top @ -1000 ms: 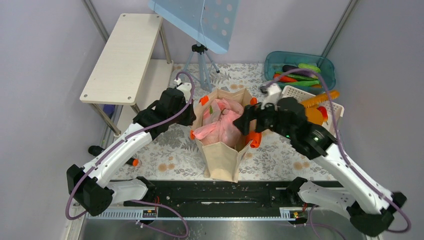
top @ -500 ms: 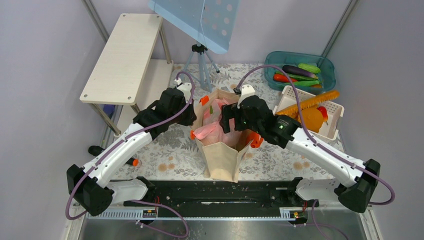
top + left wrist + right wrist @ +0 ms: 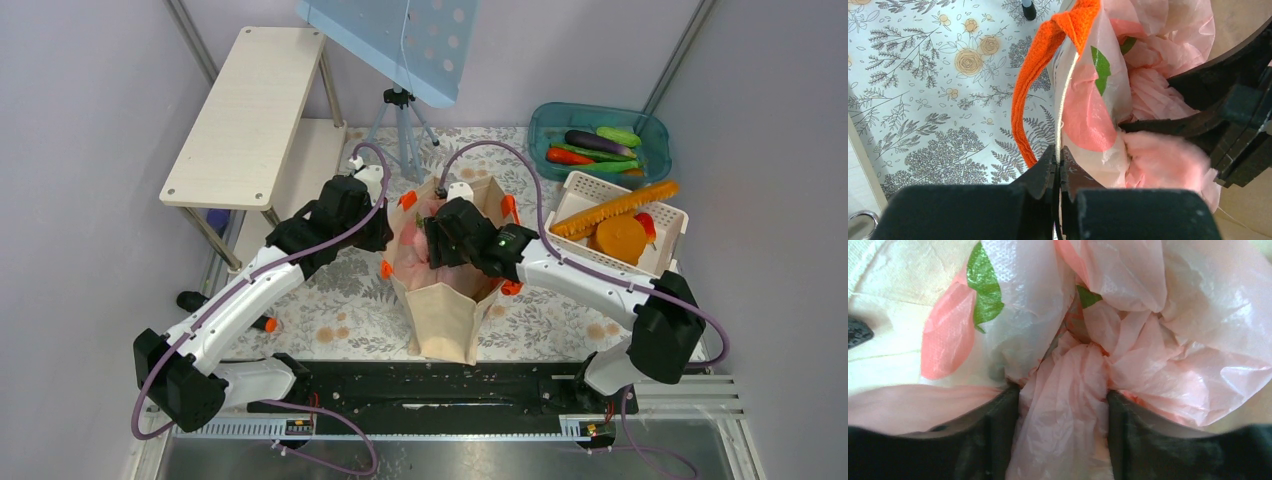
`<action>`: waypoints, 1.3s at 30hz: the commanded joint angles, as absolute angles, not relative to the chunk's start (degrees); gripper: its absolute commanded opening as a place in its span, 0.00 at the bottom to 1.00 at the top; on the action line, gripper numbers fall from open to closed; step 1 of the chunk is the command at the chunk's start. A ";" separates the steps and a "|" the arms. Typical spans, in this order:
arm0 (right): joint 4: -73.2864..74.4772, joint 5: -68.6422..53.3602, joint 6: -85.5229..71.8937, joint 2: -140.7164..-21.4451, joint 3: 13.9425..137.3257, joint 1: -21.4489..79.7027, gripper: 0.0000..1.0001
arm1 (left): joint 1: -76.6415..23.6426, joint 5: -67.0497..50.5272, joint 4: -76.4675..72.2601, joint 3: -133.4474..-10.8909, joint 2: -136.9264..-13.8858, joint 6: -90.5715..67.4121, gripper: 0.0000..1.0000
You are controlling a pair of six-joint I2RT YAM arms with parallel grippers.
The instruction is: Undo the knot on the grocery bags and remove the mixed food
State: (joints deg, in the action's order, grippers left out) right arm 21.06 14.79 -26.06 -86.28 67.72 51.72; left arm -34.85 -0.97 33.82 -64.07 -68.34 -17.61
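Note:
The pink grocery bag (image 3: pixel 412 258) sits crumpled inside the beige tote (image 3: pixel 445 315), its knot not clear to see. My left gripper (image 3: pixel 1059 156) is shut on the tote's left rim, beside the orange handle (image 3: pixel 1040 65). My right gripper (image 3: pixel 1063 432) reaches down into the tote; its jaws stand apart with a thick fold of the pink plastic (image 3: pixel 1068 405) filling the gap between the fingers (image 3: pixel 993 440). In the top view the right gripper (image 3: pixel 437 240) is over the bag. A small green bit (image 3: pixel 1088 296) shows among the folds. The rest of the mixed food is hidden.
A teal bin (image 3: pixel 545 118) of toy vegetables and a white basket (image 3: pixel 580 185) with orange pieces stand at the back right. A wooden shelf (image 3: pixel 245 110) is at the back left, a tripod (image 3: pixel 400 125) with a blue board behind the tote. A dark marker (image 3: pixel 200 300) lies at the left.
My right arm has swung left from beside the tote down into it, onto the pink bag, and its jaws have narrowed a little. The left arm has kept still.

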 commanded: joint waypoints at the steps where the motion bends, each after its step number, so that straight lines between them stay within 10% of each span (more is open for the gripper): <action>1: 20.39 16.32 -26.02 -87.25 65.06 52.14 0.44 | -34.59 -2.24 29.97 -64.56 -67.60 -17.31 0.00; 5: 13.17 10.88 -26.26 -81.28 62.81 52.12 0.00 | -34.60 -1.48 29.96 -64.52 -67.42 -17.31 0.00; 14: -13.72 4.87 -17.20 -58.91 51.68 52.12 0.00 | -34.67 -2.00 29.71 -64.35 -66.98 -17.92 0.00; 39: -0.92 21.57 -1.90 -34.73 63.83 51.99 0.00 | -37.10 3.34 -11.20 -75.63 -87.02 -41.38 0.00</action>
